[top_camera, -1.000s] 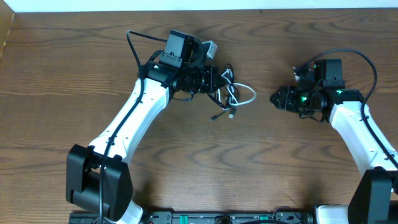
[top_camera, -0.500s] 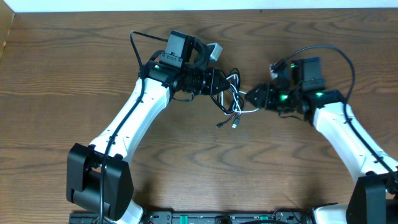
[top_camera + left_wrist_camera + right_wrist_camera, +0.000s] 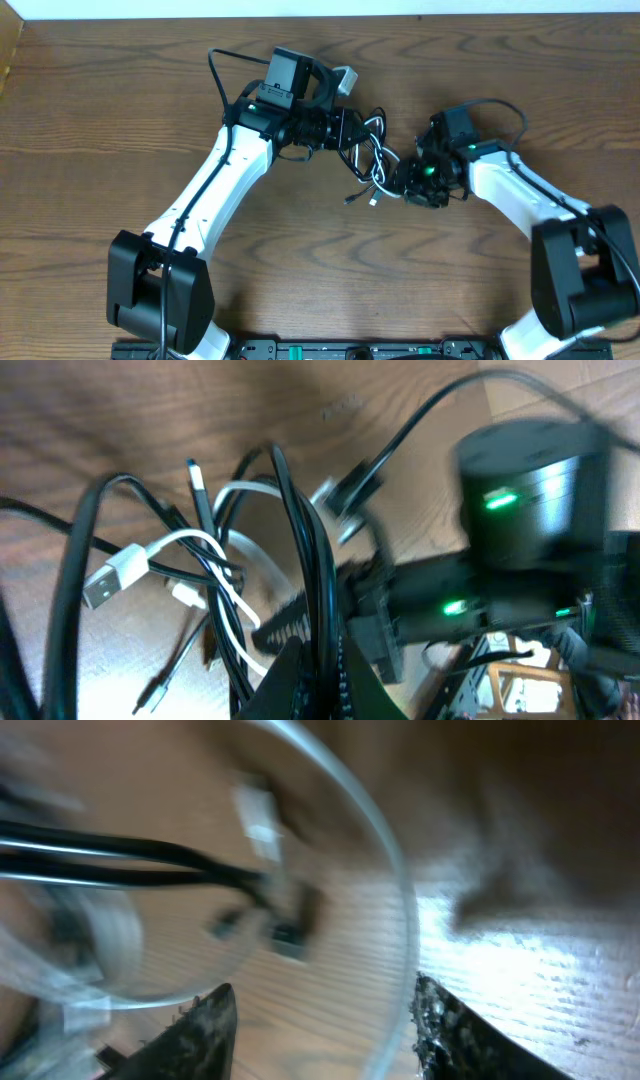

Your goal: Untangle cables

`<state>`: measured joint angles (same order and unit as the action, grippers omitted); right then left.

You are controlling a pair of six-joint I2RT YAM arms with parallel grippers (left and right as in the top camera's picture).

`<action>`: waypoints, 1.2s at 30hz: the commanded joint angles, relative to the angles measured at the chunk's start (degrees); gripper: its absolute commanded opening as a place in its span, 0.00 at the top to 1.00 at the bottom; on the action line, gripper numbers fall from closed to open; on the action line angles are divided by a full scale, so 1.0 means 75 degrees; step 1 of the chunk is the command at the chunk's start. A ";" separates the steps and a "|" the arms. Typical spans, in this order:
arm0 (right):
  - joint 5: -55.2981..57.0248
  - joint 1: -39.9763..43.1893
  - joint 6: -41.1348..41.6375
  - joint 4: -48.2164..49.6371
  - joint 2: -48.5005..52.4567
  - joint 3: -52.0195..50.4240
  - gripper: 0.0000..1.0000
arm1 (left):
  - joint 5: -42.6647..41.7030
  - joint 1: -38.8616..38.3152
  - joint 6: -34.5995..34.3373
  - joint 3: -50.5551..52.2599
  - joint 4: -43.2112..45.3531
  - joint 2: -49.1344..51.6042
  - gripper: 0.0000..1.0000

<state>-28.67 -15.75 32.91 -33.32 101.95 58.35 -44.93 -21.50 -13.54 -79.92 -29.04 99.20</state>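
The black cable (image 3: 360,165) and white cable (image 3: 377,127) hang in one tangle at the table's back middle. My left gripper (image 3: 351,135) is shut on strands of the black cable (image 3: 300,530), with the bundle hanging from its fingertips (image 3: 345,670). The white cable (image 3: 215,550) loops through the black loops and ends in a USB plug (image 3: 105,580). My right gripper (image 3: 401,182) sits at the tangle's right side. Its fingers (image 3: 212,1025) stand open, and the blurred loop of white cable (image 3: 400,920) runs between them, close to the right finger. Two loose plug ends (image 3: 372,200) hang above the wood.
The wooden table (image 3: 120,120) spreads around both arms, with its back edge (image 3: 450,14) just behind them. The left arm's thick service wire (image 3: 213,70) arcs behind its wrist. The right arm's body (image 3: 530,490) fills the right of the left wrist view.
The right arm has swung left from clear of the tangle and now has its open fingers around the white loop. The left gripper has held its grip with little movement.
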 commanded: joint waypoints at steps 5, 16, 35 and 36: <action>0.0554 0.0047 -0.0283 -0.0877 0.0364 0.0114 0.59 | -0.0154 0.0580 -0.0414 -0.0265 0.0405 -0.0187 0.93; 0.3858 0.1119 -0.0510 -0.2643 0.0364 0.0114 0.64 | -0.0090 0.1976 -0.0408 -0.0341 0.0399 -0.1253 0.93; -0.1160 0.2034 -0.4205 -0.1443 -0.1166 0.1081 0.35 | -0.0157 0.1475 -0.0443 -0.0326 0.0143 -0.1282 0.93; -0.1393 0.2037 -0.4199 -0.1215 -0.1352 0.1134 0.28 | -0.0154 0.1425 -0.0539 -0.0326 0.0140 -0.1282 0.93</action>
<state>-22.74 -0.49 8.51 -45.91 99.13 62.94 -44.91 -9.41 -16.53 -80.99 -28.10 90.21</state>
